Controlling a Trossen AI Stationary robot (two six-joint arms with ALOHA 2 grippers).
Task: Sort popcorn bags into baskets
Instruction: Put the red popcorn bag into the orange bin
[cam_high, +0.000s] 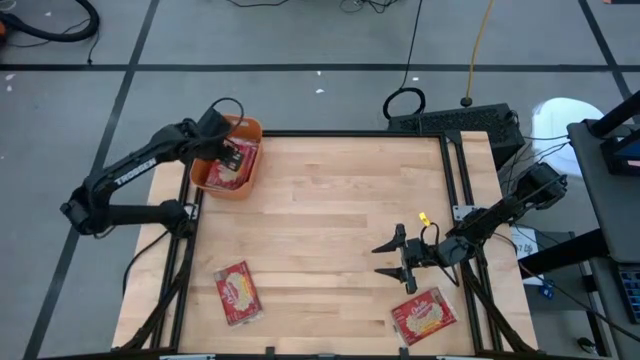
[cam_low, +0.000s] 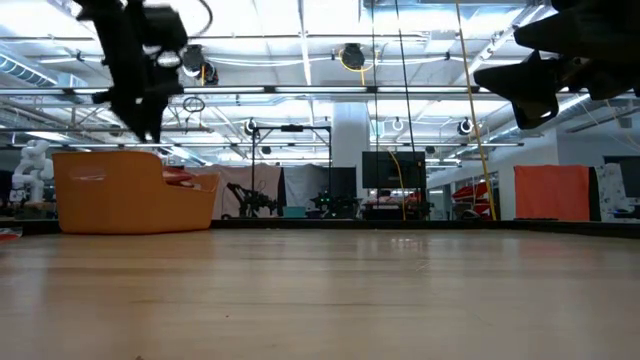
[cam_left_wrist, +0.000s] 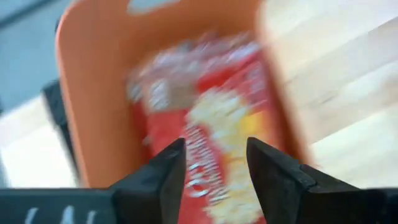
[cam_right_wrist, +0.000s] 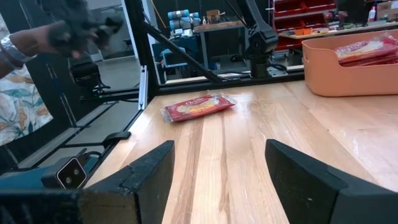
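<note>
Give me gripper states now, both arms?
Left gripper: open, over the basket, holding nothing.
Right gripper: open, empty, above the table near a bag.

Your high view looks straight down on the whole table (cam_high: 330, 220), with the orange basket (cam_high: 228, 160) at its far left corner, while your low view sits at tabletop height and faces level across the boards toward that same basket (cam_low: 130, 190) and the room behind. Your left wrist camera hangs close above the basket (cam_left_wrist: 93, 93), looking into it. Your right wrist camera looks low across the table (cam_right_wrist: 249, 137) from well away, toward the basket (cam_right_wrist: 348, 68).
</note>
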